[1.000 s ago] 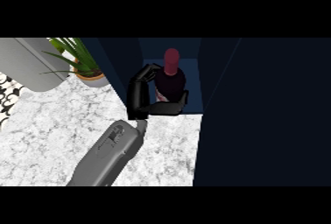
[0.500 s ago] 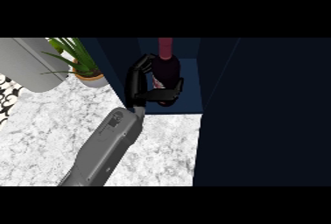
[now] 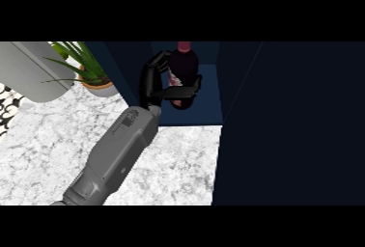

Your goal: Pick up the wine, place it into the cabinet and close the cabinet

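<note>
The wine bottle [image 3: 184,65], dark with a red neck, is inside the open dark blue cabinet [image 3: 208,99] at the top centre of the head view. My left hand [image 3: 151,79] is shut on it: the palm lies against its left side, the fingers curl round near the neck and the thumb crosses its front. I cannot tell whether the bottle's base touches the cabinet floor. The grey forearm [image 3: 118,149] runs up from the lower left. My right hand does not show.
The cabinet's open door [image 3: 299,120] fills the right side as a tall dark panel. A potted plant [image 3: 89,72] and a grey rounded object [image 3: 32,67] stand at the back left. White marble counter [image 3: 43,149] spreads below them.
My left hand has carried the wine bottle farther away and deeper into the cabinet, and the forearm has stretched after it.
</note>
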